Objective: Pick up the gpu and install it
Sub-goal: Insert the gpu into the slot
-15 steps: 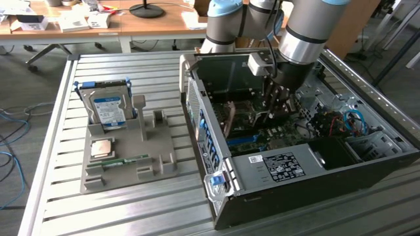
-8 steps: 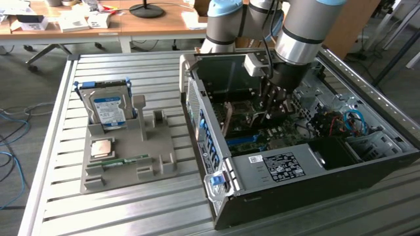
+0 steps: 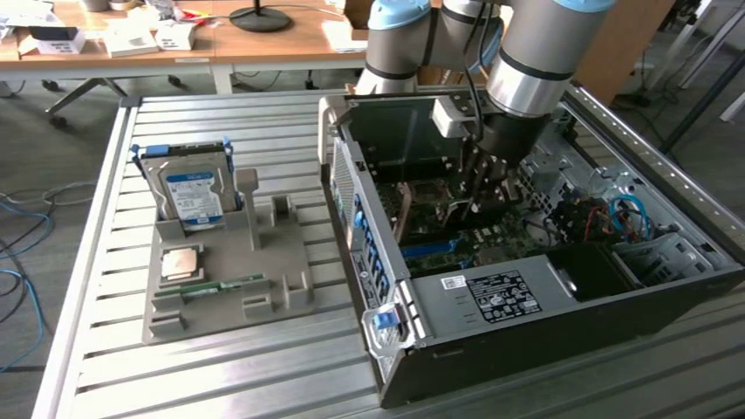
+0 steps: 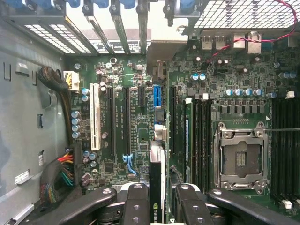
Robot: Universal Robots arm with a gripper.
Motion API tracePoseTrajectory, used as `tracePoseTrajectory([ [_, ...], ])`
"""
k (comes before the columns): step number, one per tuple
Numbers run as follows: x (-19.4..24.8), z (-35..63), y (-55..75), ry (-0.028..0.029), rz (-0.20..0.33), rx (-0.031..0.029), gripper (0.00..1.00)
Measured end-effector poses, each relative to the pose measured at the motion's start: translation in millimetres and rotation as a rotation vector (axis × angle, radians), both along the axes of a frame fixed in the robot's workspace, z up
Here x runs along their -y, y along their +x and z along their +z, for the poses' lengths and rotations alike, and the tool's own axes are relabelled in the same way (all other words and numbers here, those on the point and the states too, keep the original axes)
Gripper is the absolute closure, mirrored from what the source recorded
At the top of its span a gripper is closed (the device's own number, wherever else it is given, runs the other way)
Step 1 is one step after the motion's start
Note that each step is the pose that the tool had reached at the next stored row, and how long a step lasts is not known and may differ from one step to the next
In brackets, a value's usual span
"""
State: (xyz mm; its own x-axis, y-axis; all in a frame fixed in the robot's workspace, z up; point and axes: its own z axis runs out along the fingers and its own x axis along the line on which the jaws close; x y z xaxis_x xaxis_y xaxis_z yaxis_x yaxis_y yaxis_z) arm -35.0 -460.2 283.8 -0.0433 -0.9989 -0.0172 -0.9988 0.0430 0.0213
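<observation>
The arm reached straight down into the open metal case — its black fingers clamped on the thin, flat gpu, held edge-on over the green motherboard.

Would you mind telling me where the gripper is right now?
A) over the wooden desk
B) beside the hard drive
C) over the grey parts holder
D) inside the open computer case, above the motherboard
D: the gripper reaches down inside the open computer case, holding the gpu edge-on above the motherboard, well away from the parts holder and its hard drive.
</observation>
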Motion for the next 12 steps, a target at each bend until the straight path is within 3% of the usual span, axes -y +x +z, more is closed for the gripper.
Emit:
tracePoseTrajectory([
  [12,0.0,-6.4,0.0,-0.0002,0.0,-0.0001,0.74],
])
